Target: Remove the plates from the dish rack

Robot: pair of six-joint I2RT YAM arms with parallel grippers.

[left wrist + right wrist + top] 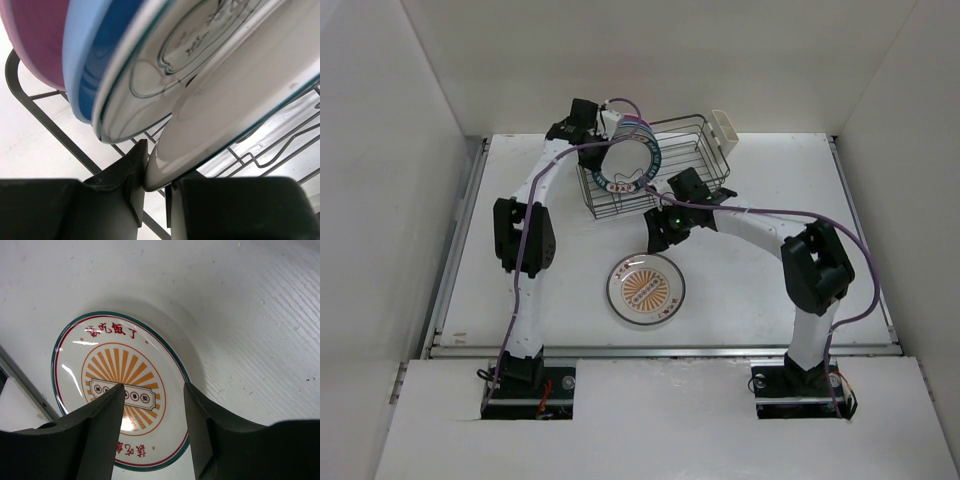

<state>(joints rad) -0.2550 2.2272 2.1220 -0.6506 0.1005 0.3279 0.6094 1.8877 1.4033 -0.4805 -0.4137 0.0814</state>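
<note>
The dark wire dish rack [698,150] holds several plates standing on edge at its left end. In the left wrist view I see a pink plate [30,40], a blue plate [85,65] and two white green-rimmed plates [165,65]. My left gripper [156,176] [603,135] is shut on the lower rim of the nearest white plate [240,100] [628,158]. Another plate [645,290] [120,390], white with an orange sunburst and a green rim, lies flat on the table. My right gripper [154,390] [657,238] hovers open just above it, holding nothing.
A cream plastic cup [725,128] hangs on the rack's far right end. White walls enclose the table [770,280] on three sides. The rack's wire dividers [270,150] run under the held plate.
</note>
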